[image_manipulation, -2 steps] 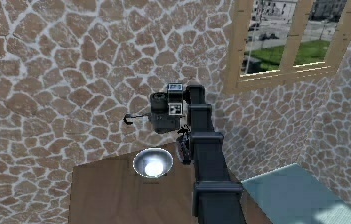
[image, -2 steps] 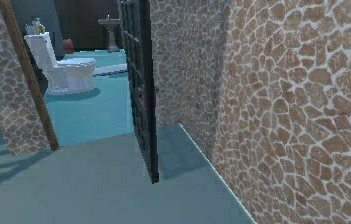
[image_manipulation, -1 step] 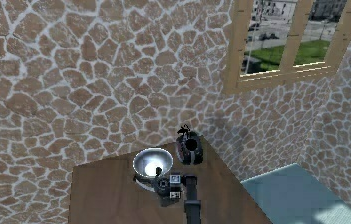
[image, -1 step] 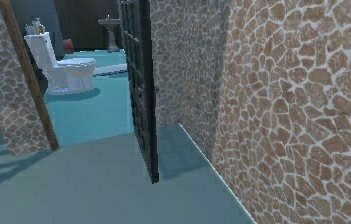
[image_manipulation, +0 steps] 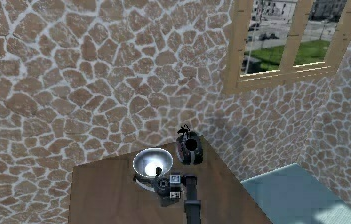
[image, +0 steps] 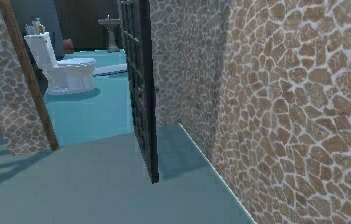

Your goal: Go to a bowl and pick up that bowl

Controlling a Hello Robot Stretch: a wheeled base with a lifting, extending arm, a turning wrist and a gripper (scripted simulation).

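Note:
A round silver-grey bowl (image_manipulation: 152, 164) sits on a brown table (image_manipulation: 103, 195) against the stone wall in the arm side view. The dark arm bar (image_manipulation: 193, 205) rises from the bottom edge. Its two small white marked squares stand just below and right of the bowl. A dark object (image_manipulation: 187, 146) stands right of the bowl over the table's far edge. I cannot tell whether the gripper touches the bowl or whether it holds anything.
In the forward view a dark door (image: 141, 90) stands ajar between stone walls (image: 283, 110), with teal floor (image: 93, 185) ahead. Beyond it are a white toilet (image: 63, 65) and a pedestal sink (image: 110, 30). A wood-framed window (image_manipulation: 288, 40) is right of the table.

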